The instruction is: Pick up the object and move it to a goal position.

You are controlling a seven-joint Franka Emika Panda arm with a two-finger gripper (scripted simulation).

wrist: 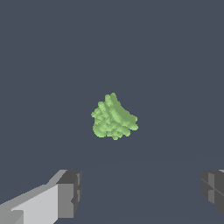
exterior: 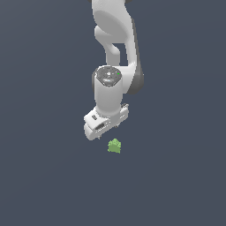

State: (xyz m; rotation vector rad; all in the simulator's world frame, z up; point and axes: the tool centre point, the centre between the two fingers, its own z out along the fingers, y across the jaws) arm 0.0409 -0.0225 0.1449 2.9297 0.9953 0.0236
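Gripper [wrist: 140,192] spread wide, nothing between its fingers [wrist: 70,192]; both dark pads show in the wrist view with open floor between them. Light-green lumpy object [wrist: 113,117] lies on the flat dark grey floor [exterior: 39,176], apart from both fingers. Exterior view: object [exterior: 114,146] sits just below the white gripper [exterior: 106,126], toward the exterior view's right of its lower end, not touching.
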